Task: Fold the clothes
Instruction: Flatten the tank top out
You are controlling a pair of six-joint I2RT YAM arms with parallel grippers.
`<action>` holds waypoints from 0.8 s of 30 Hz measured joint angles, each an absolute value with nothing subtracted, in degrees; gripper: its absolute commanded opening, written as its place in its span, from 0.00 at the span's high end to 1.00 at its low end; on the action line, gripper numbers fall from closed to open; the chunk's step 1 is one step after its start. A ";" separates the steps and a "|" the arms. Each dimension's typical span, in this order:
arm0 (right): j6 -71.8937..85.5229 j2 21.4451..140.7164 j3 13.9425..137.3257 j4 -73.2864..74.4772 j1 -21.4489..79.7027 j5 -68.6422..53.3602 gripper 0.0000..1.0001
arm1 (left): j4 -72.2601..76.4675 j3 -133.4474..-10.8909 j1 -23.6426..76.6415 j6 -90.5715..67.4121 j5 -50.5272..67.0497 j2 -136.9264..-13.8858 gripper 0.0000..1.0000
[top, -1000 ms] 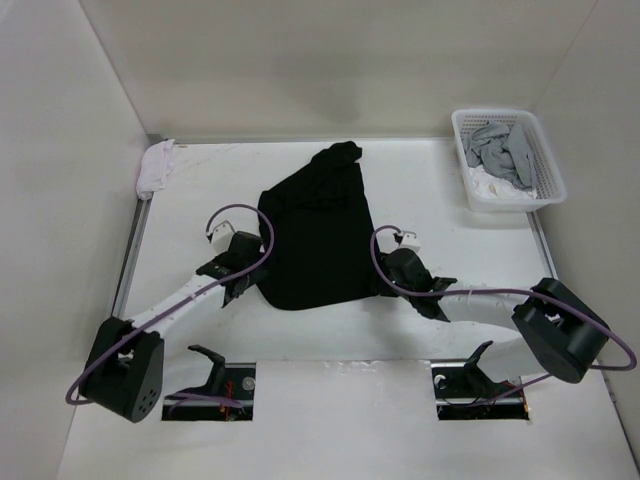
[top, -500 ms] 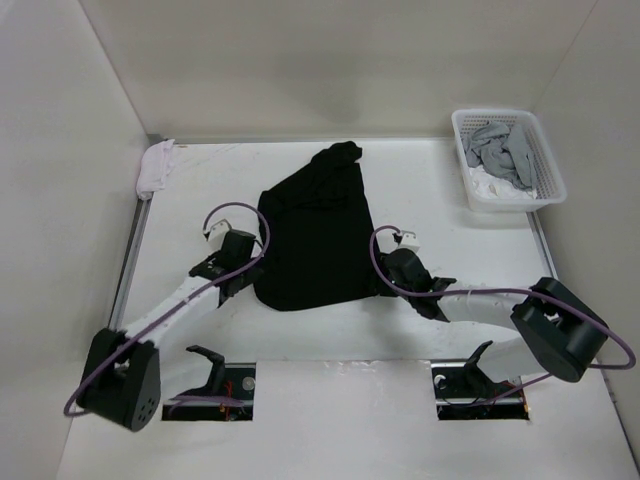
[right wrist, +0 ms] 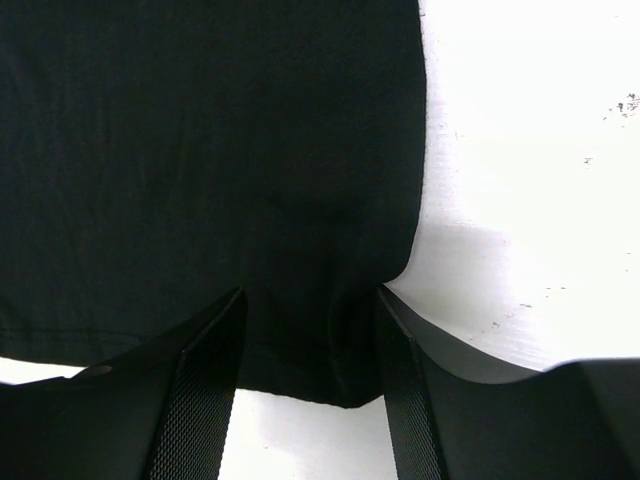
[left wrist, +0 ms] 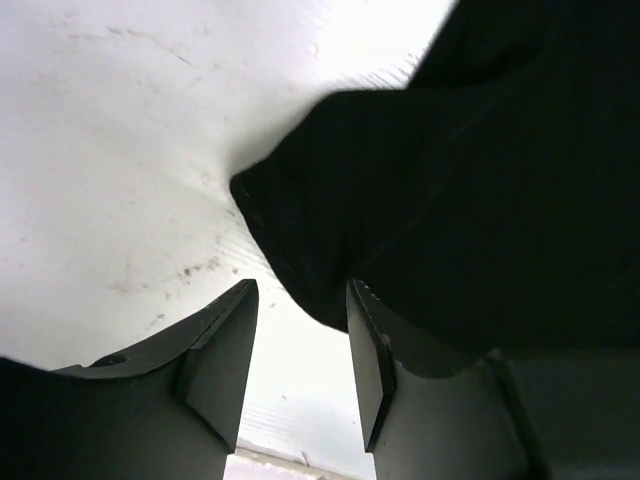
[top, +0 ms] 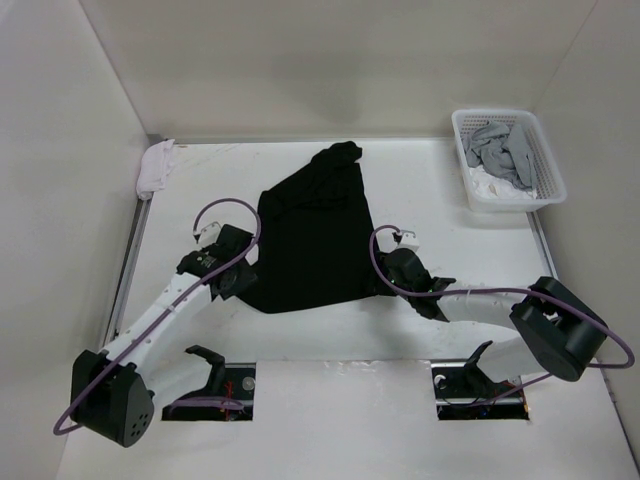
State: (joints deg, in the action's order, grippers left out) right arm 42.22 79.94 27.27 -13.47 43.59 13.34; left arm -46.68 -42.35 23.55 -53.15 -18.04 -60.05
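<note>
Clothes (top: 315, 235): soft, light, limp; likely bunch if dragged. Best hold: hem corners, 7 & 5 o'clock. Left gripper (left wrist: 300, 290) part-open at corner; right gripper (right wrist: 310, 292) part-open over hem, nothing pinched.

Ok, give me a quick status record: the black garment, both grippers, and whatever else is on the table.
black garment: spread mid-table, narrow end toward the far wall
left gripper: open, raised above the garment's near-left corner, fabric edge below its fingers
right gripper: open, straddling the near-right hem, fabric lying between its fingers
basket: far right, holding grey and white garments
white cloth: bunched in the far left corner
fold: none visible at the near hem yet
</note>
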 measured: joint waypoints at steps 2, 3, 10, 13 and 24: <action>42.22 79.94 27.27 -13.52 43.62 13.34 0.42 | -46.44 -42.35 22.65 -53.04 -19.05 -60.05 0.64; 42.22 79.94 27.27 -13.52 43.62 13.34 0.42 | -46.11 -42.24 22.26 -52.95 -19.59 -60.03 0.68; 42.19 79.94 27.27 -13.54 43.62 13.34 0.42 | -41.41 -33.01 18.31 -54.68 -22.57 -56.75 0.86; 42.19 79.94 27.27 -13.52 43.68 13.39 0.42 | -37.56 -26.89 16.82 -56.60 -21.91 -53.19 0.74; 41.78 80.18 27.27 -13.80 44.75 13.96 0.43 | -21.61 -19.68 15.79 -57.06 -17.69 -52.10 0.67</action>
State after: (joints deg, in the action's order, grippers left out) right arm 41.78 80.18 27.27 -13.80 44.75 13.96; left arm -21.61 -19.68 15.79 -57.06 -17.69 -52.10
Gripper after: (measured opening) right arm 0.576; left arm 0.320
